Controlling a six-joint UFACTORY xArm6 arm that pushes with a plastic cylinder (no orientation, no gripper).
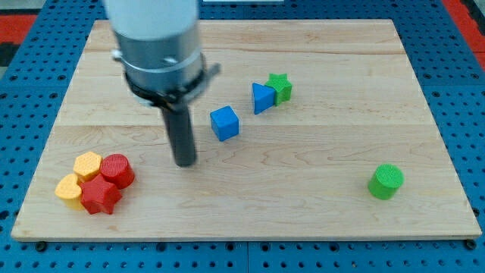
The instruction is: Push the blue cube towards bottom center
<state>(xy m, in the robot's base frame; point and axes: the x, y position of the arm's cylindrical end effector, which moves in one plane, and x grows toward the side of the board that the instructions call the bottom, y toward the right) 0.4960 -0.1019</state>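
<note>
The blue cube (224, 123) sits near the middle of the wooden board (303, 205). My tip (184, 161) rests on the board to the lower left of the cube, a short gap apart from it. The rod rises from the tip towards the view's top, with the arm's grey body above it.
A blue triangular block (262, 98) touches a green star (280, 87) to the upper right of the cube. A green cylinder (386, 181) stands at the lower right. At the lower left cluster a red cylinder (117, 170), a red star (100, 196) and two yellow blocks (79, 174).
</note>
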